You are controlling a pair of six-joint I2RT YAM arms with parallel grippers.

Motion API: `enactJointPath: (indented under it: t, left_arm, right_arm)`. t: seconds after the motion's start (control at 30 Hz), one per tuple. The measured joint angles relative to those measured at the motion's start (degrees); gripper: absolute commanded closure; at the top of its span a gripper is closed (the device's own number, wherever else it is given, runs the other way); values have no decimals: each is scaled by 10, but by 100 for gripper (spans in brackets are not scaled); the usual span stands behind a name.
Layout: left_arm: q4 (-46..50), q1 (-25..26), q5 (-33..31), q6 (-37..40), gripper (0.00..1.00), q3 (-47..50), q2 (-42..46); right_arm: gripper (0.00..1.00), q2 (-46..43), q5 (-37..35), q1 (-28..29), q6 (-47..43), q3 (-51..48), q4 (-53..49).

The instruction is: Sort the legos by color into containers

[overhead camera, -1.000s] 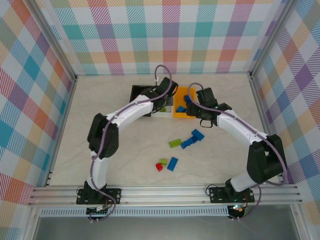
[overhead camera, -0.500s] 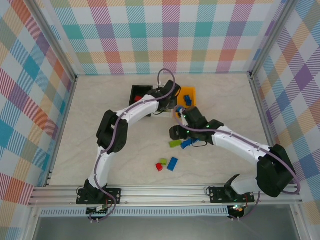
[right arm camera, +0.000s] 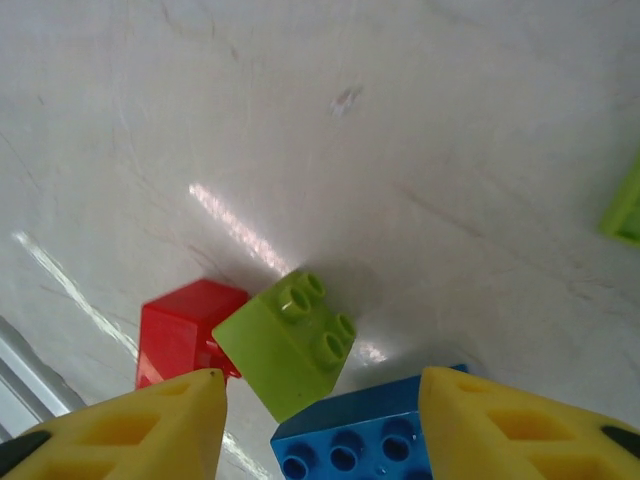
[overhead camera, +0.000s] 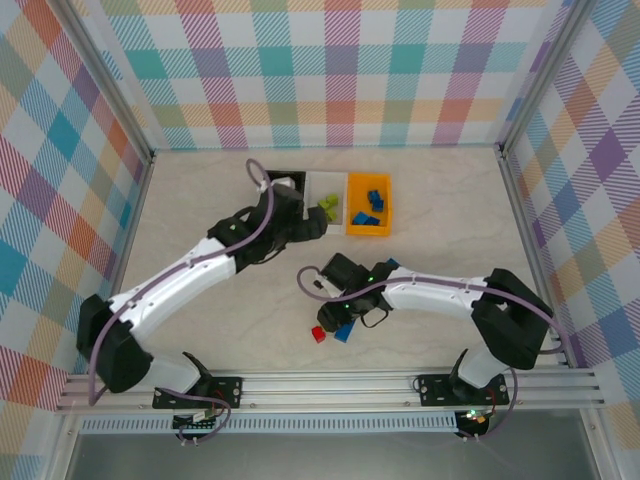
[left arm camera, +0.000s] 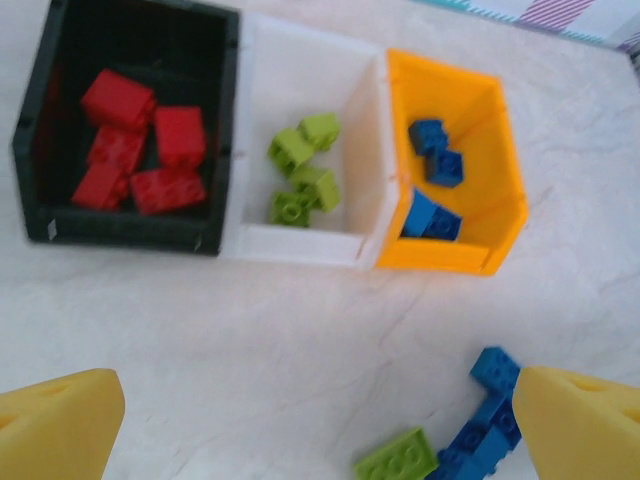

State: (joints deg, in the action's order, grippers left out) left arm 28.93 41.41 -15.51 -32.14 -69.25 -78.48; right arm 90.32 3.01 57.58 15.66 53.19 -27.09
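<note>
A lime green square lego (right arm camera: 288, 342) lies on the table (right arm camera: 400, 150) between the half-open fingers of the right gripper (right arm camera: 320, 425). A red lego (right arm camera: 185, 330) sits partly hidden behind it, and a blue lego (right arm camera: 350, 435) is cut off by the lower edge; whether they touch is unclear. The left gripper (left arm camera: 320, 430), spread wide and empty, hangs before the black bin (left arm camera: 130, 232) of red bricks (left arm camera: 135, 150), the white bin (left arm camera: 300, 247) of green bricks (left arm camera: 305, 180) and the orange bin (left arm camera: 508, 180) of blue bricks (left arm camera: 435, 190). One of its fingers covers part of a loose blue cluster (left arm camera: 480, 430)

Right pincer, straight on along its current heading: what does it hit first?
Probably the lime green brick, which sits between the fingers of the open right pincer. The blue brick lies close by one finger and could touch too; depth is unclear.
</note>
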Motion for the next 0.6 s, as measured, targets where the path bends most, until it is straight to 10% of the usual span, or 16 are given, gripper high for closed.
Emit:
enactJointPath:
  t: [0.6]
  left_arm:
    - [62,0,-1,-31,0,100,86]
  right_arm:
    - [62,85,-50,40,-46,85,-26]
